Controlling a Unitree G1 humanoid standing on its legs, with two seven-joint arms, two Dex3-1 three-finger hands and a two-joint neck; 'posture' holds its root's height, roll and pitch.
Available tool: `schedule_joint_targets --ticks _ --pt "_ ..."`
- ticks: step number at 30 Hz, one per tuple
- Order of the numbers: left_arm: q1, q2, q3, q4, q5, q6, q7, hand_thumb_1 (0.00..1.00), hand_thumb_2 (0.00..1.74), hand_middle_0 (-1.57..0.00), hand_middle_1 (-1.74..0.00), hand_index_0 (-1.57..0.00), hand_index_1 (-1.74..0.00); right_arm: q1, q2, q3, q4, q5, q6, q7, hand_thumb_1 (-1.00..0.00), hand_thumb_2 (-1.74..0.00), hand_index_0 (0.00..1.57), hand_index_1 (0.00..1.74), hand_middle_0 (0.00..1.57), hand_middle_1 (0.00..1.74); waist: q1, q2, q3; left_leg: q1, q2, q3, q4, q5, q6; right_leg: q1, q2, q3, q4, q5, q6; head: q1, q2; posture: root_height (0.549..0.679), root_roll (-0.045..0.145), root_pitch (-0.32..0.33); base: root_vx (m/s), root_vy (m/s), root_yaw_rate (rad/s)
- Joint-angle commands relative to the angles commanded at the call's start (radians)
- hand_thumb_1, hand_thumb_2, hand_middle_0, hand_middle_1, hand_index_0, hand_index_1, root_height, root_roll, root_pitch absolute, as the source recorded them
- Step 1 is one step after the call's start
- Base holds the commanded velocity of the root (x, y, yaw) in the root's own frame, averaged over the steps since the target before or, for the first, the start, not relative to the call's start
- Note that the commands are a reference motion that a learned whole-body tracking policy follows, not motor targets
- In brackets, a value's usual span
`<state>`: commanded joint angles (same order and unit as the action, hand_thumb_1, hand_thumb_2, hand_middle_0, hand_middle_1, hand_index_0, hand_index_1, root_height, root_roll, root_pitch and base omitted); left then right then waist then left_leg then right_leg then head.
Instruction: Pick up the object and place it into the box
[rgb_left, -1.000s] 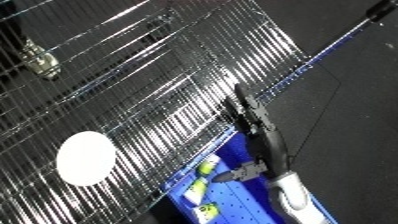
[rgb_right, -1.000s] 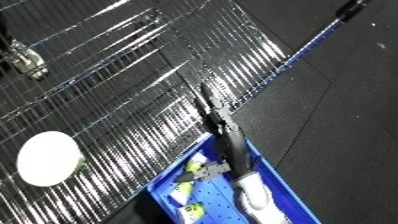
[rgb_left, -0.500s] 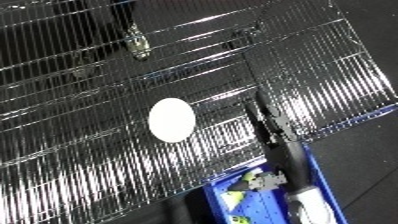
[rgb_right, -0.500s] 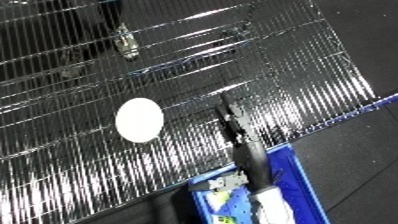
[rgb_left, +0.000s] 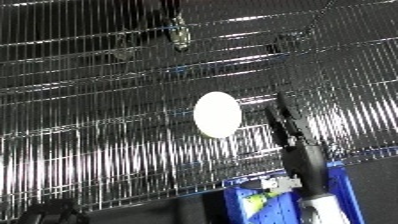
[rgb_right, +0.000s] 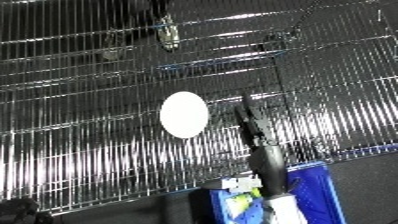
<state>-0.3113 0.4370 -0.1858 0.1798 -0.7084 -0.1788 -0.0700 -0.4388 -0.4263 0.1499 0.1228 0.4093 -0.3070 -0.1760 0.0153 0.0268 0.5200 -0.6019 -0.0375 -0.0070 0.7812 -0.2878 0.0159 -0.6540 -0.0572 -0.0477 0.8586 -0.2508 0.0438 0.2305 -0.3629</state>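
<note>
One flat white oval object (rgb_left: 218, 114) lies on the shiny ribbed metal desk (rgb_left: 89, 150), about mid-surface and well apart from the blue plastic bin (rgb_right: 311, 192) at the lower edge, which already holds some small yellow-green and white items (rgb_right: 240, 197). Just to the right of the oval, the right robot hand (rgb_left: 286, 122) reaches out over the ribs with its black fingers stretched long and straight, released and holding nothing, not yet touching the object as far as can be seen. Compared with a second ago, the whole view has swung round and the oval sits nearer the middle of it, a turn of the head rather than a move of the object; the hand now stands closer beside it, which suggests the reach is under way and the grasp comes next. The left robot hand is partly in view at the lower left corner. No brand, label or writing can be read anywhere.
</note>
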Motion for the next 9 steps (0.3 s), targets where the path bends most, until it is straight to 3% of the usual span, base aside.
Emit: schedule_joint_targets --ticks 5,9 --pt "-0.018 0.022 -0.004 -0.025 -0.004 0.008 0.015 1.0 1.74 -1.57 -1.74 -1.57 -1.74 -0.04 -0.022 -0.006 -0.003 -0.01 -0.001 -0.076 0.0 0.0 0.0 0.0 0.0 0.0 0.003 0.006 0.0 -0.069 -0.002 0.003 0.042 -0.012 0.0062 -0.071 0.0018 0.002 0.048 -0.007 -0.0004 0.032 0.069 0.614 0.037 0.132 -0.007 0.004 0.037" --pt "-0.033 0.033 -0.007 -0.037 -0.009 0.016 0.027 1.0 1.74 -1.57 -1.74 -1.57 -1.74 -0.073 -0.04 -0.014 0.013 0.002 -0.007 -0.117 0.0 0.0 0.0 0.0 0.0 0.0 0.006 0.012 0.0 -0.12 -0.004 0.003 0.077 -0.023 0.0118 -0.124 0.0054 0.005 0.086 -0.015 -0.0006 0.051 0.087 0.608 0.035 0.156 -0.019 0.009 0.03"
